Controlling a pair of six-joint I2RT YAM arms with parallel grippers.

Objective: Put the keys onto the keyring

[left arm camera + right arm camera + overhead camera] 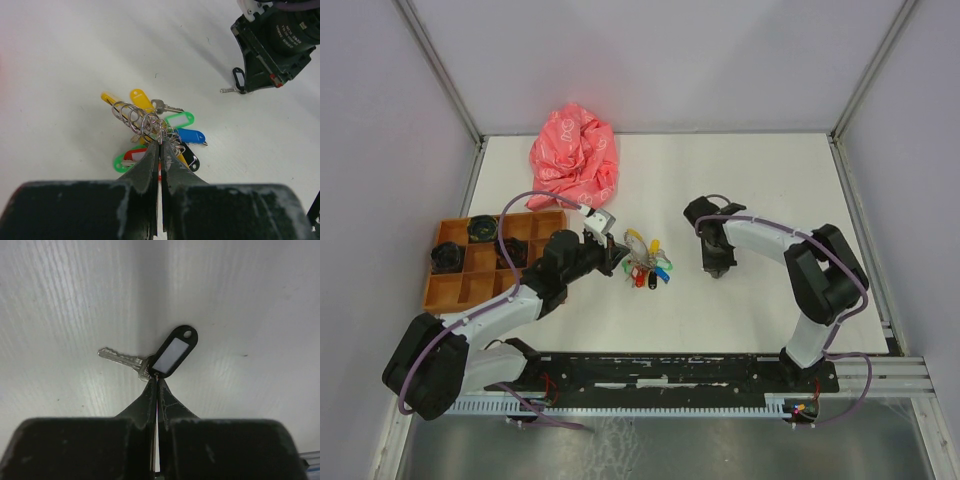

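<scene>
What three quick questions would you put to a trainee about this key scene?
1. True or false: the right tool is shut on a black-tagged key.
2. What does the left tool pinch? A a loose screw; B the keyring bunch; C a cable.
3. Fill in: the tray on the left is coloured ____.
Key: 1 true; 2 B; 3 orange.

Blk-tag key (120, 357) well apart frm keyring bunch (142, 120).
</scene>
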